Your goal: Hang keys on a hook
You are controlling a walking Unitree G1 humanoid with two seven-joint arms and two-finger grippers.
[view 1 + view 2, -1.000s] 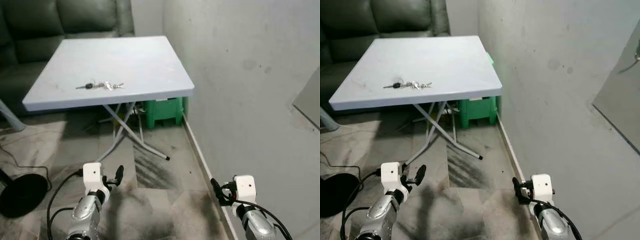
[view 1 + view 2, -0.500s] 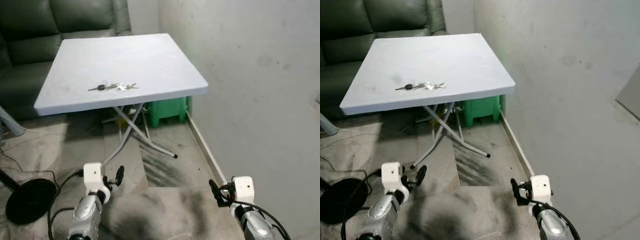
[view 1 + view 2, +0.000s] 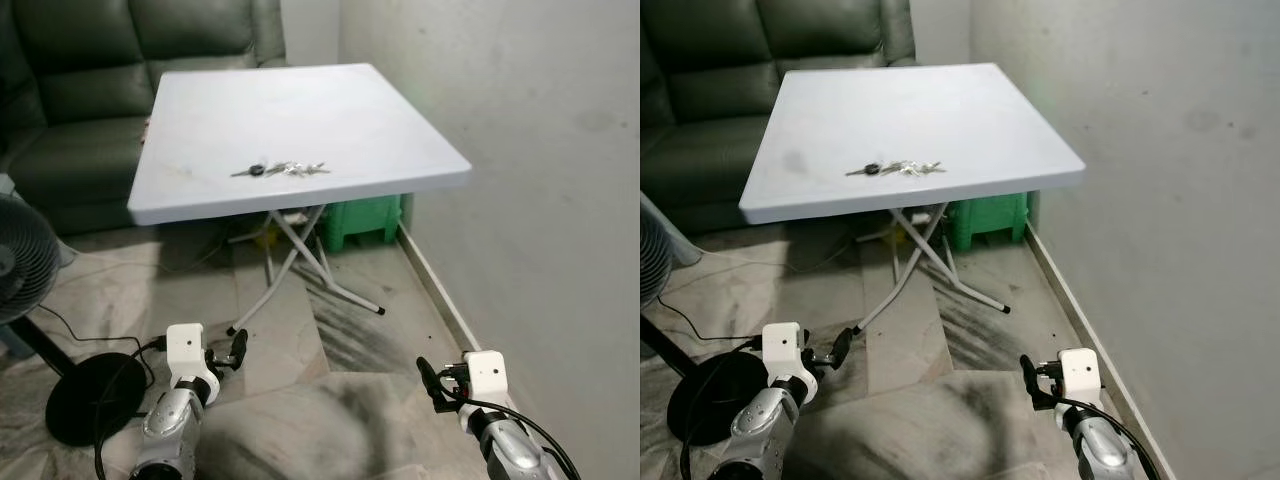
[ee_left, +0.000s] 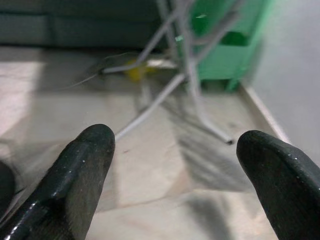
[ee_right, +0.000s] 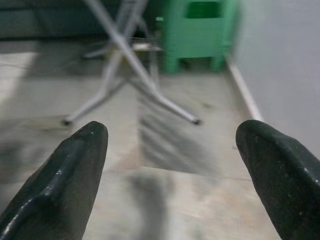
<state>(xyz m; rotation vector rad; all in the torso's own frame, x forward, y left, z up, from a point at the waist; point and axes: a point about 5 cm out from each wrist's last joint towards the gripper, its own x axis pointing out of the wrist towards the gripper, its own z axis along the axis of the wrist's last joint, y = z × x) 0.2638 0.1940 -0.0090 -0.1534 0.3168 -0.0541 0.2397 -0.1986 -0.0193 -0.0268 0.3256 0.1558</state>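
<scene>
**Keys lie ahead on the worktop, both pincers low and empty**

The keys (image 3: 279,169) lie near the front edge of the pale worktop (image 3: 400,130), in the upper middle of the frame, their long axis running left to right. The left pincer (image 3: 236,349) and the right pincer (image 3: 424,379) hang low over the floor, fingers spread, holding nothing. The keys sit well apart from both, up and forward, slightly nearer the left arm. Against the frame a second ago, the view has swung: a fan (image 3: 22,265) now shows at left; the keys themselves appear unmoved.
</scene>
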